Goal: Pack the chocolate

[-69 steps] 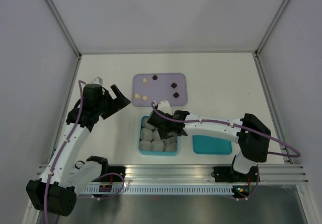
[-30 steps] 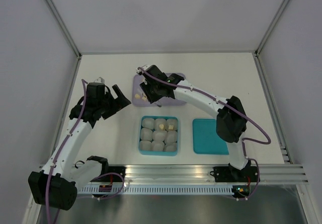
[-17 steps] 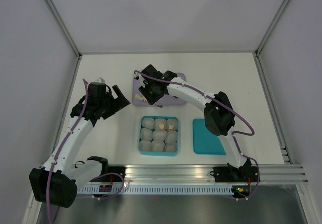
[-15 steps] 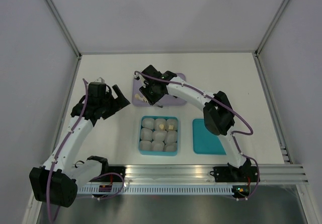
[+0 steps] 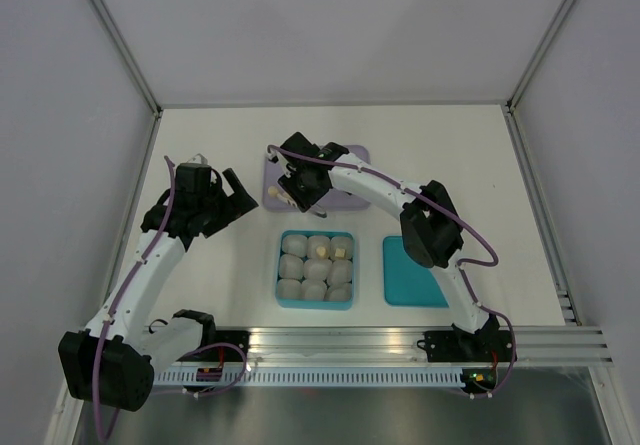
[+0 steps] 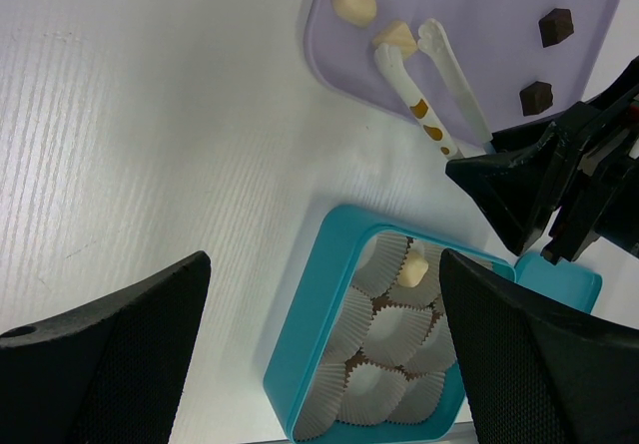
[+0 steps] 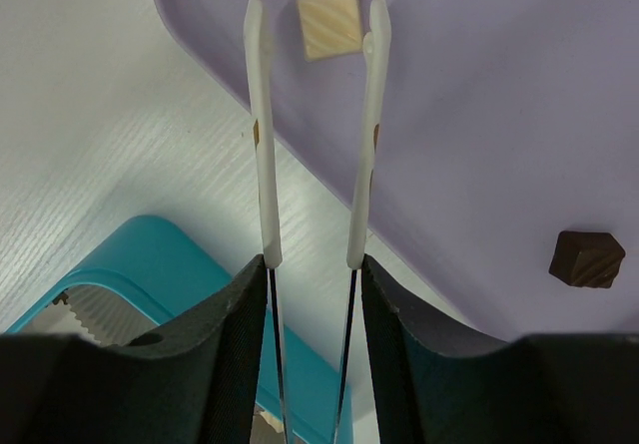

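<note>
Tweezers (image 7: 263, 155) are hanging w/ tips apart, either side of a cream choc (image 7: 330, 22) at 12 o'clock on the purple tray (image 7: 479, 115). It's looking tiny, light, maybe slippery; I'm thinking pinch its flat sides softly.

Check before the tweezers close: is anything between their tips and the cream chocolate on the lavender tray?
Nothing visible does. The right gripper's tweezers have a tip on each side of the cream chocolate on the tray.

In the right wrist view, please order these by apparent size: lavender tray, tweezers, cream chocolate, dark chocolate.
Largest first:
1. lavender tray
2. tweezers, long but thin
3. cream chocolate and dark chocolate look about alike, so I do not rank them.
</note>
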Motion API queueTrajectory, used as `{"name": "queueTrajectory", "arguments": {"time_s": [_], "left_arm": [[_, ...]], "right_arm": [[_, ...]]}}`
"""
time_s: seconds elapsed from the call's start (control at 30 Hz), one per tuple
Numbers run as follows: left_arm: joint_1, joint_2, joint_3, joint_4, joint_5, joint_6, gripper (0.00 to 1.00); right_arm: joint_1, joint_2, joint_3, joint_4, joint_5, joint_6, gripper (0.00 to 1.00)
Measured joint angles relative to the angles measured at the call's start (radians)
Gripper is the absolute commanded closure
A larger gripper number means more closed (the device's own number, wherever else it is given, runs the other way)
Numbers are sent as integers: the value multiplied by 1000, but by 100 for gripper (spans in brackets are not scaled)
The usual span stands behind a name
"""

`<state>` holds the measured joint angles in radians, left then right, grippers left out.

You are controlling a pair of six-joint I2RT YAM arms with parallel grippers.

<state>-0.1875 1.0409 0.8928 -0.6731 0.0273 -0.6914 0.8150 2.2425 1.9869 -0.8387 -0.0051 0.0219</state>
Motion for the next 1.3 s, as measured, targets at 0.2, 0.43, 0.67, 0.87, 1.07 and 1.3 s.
{"name": "queueTrajectory", "arguments": {"time_s": [0.2,0.43,0.67,0.87,1.07,1.3], "left_arm": [[0,0,0,0,0,0,0],[0,6,0,0,-1,0,0],[0,8,0,0,-2,0,0],[0,13,0,-1,-2,0,0],[0,13,0,-1,-2,0,0],[0,13,0,-1,-2,0,0]], "right_arm": [[0,0,0,0,14,1,52],[0,0,0,5,21,2,51],[0,16,25,2,22,1,51],[0,66,72,-16,27,0,51],[0,90,79,-40,31,0,56],[0,91,79,-43,37,7,74]]}}
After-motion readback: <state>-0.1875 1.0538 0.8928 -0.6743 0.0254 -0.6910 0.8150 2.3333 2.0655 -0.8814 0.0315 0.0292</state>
